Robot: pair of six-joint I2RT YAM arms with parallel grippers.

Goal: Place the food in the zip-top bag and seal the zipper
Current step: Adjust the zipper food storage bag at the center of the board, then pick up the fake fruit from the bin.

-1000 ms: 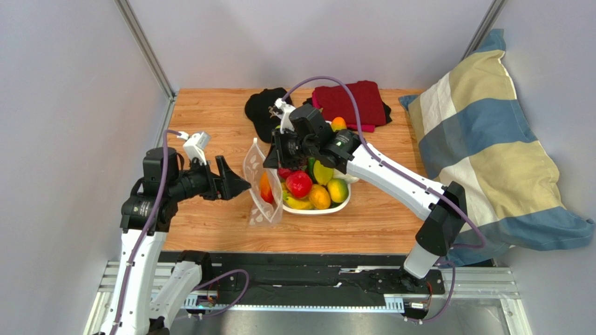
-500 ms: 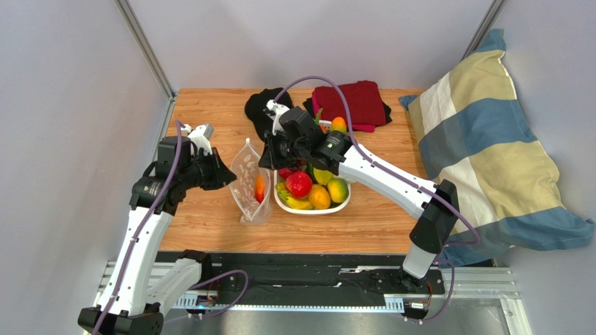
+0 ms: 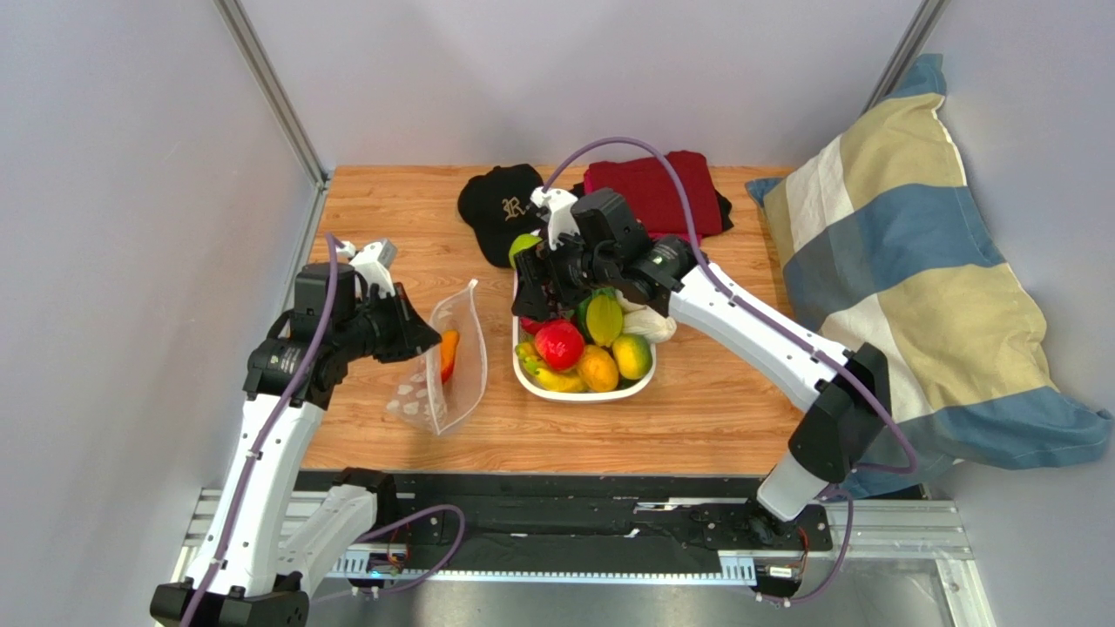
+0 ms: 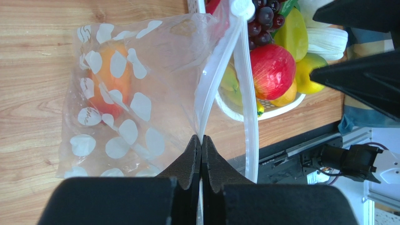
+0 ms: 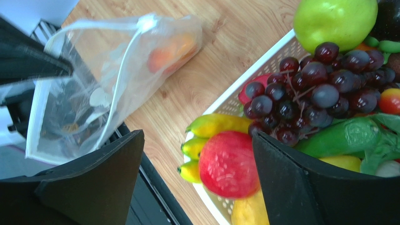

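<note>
The zip-top bag (image 3: 439,379) leans on the table left of the white tray (image 3: 583,392), clear with white dots. One orange piece of food (image 4: 110,77) lies inside it. My left gripper (image 4: 201,140) is shut on one strip of the zipper (image 4: 213,89); the other strip (image 4: 246,93) hangs apart, so the mouth is open. My right gripper (image 5: 197,140) is open and holds nothing, hovering over the tray's left end above the red apple (image 5: 227,164) and grapes (image 5: 310,91). A green apple (image 5: 335,18), bananas and other pieces fill the tray.
A black cap (image 3: 500,209) and folded red cloth (image 3: 661,190) lie behind the tray. A striped pillow (image 3: 903,261) covers the table's right side. The metal rail (image 3: 589,536) runs along the near edge.
My left gripper shut on the bag's edge and held it. My right gripper let go of the bag, opened and swung right over the tray. The bag sagged toward the table.
</note>
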